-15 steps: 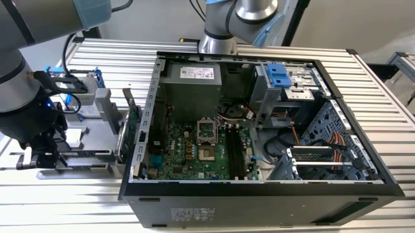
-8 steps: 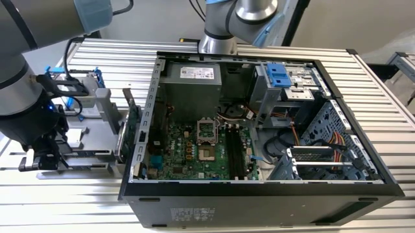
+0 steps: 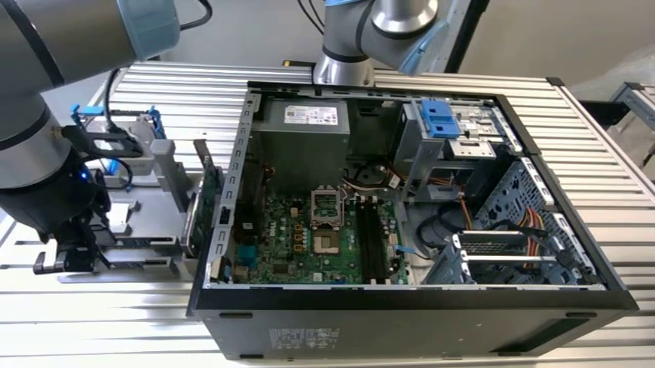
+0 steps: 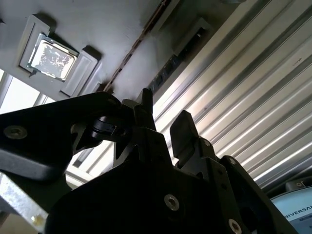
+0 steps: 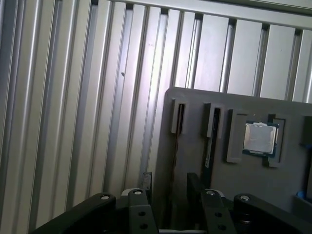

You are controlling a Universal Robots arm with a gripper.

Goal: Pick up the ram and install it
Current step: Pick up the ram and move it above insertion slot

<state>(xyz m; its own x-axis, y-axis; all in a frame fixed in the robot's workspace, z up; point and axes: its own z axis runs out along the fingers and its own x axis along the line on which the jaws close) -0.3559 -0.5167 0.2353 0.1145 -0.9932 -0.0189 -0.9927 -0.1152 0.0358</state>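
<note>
In the exterior view my gripper (image 3: 70, 257) hangs low over a grey parts tray (image 3: 143, 230) at the exterior view's left, beside the open computer case (image 3: 409, 299). In the first wrist view the tray (image 5: 195, 102) holds two thin boards on edge in narrow slots. One ram (image 5: 176, 146) shows as a thin line running toward the gap between my fingers. A second green-blue edge (image 5: 209, 146) stands in the neighbouring slot. My gripper (image 5: 169, 184) is open, its fingertips apart on either side of the first ram's line (image 4: 131, 53). The gripper (image 4: 165, 114) holds nothing.
A processor chip (image 5: 260, 138) lies in a square pocket of the tray. A green expansion card (image 3: 205, 192) stands between tray and case. Inside the case, the motherboard's long memory slots (image 3: 370, 245) lie beside the processor socket (image 3: 325, 205). Ribbed aluminium table (image 5: 73, 97) surrounds everything.
</note>
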